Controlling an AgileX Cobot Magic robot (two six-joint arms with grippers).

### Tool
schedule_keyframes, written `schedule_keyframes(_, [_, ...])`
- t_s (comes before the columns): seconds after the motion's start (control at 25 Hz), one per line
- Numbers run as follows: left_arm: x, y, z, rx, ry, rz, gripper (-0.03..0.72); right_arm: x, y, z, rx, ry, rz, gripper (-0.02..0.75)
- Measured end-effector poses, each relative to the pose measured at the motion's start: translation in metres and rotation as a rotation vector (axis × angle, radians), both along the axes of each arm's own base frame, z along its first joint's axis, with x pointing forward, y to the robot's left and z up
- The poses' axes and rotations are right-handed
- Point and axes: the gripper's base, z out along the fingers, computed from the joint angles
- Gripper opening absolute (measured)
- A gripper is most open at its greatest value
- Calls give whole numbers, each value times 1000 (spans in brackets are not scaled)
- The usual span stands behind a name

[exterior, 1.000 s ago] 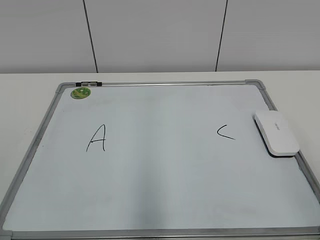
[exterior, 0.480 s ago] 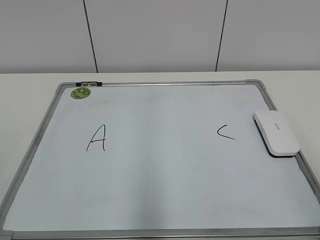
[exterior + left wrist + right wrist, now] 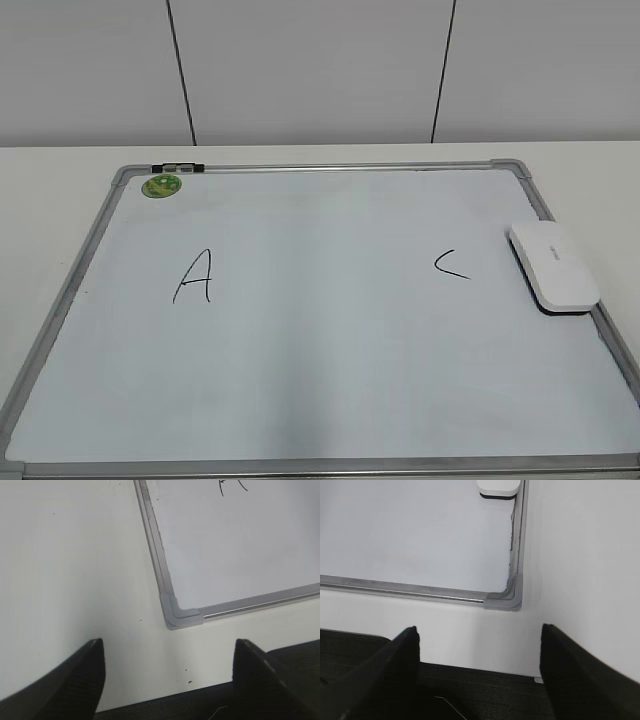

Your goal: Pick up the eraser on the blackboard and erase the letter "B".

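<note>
The board (image 3: 320,340) is a white board with a silver frame, lying flat on the table. A black "A" (image 3: 194,276) and a black "C" (image 3: 451,264) are on it; no letter "B" shows between them. The white eraser (image 3: 553,265) lies at the board's right edge, and its near end shows in the right wrist view (image 3: 497,487). My left gripper (image 3: 167,650) is open and empty over the table by the board's near left corner (image 3: 182,617). My right gripper (image 3: 479,632) is open and empty by the near right corner (image 3: 507,600). Neither gripper shows in the exterior view.
A round green magnet (image 3: 162,185) sits at the board's far left corner, beside a small black-and-silver clip (image 3: 178,168) on the frame. A white wall stands behind the table. A dark surface (image 3: 480,690) lies below the table's front edge.
</note>
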Motion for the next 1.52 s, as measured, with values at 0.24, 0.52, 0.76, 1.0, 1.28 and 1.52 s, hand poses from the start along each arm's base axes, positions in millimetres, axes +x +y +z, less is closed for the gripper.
schedule_keyframes(0.24, [-2, 0, 1, -3, -16, 0, 587, -1, 0, 0, 1, -7, 0, 554])
schedule_keyframes(0.52, [-26, 5, 4, -22, -168, 77, 587, -18, -4, 3, 13, -129, -86, 554])
schedule_keyframes(0.76, [-45, 7, 4, -27, -284, 148, 587, -36, -5, 2, 15, -250, -120, 554])
schedule_keyframes(1.0, [-46, 7, 4, -25, -286, 164, 587, -37, -5, 2, 22, -256, -117, 554])
schedule_keyframes(1.28, [-46, 7, 4, -25, -286, 164, 587, -37, -5, 2, 16, -257, -120, 554])
schedule_keyframes(1.52, [-46, 7, 4, -25, -286, 164, 572, -37, -5, 2, 16, -257, -120, 554])
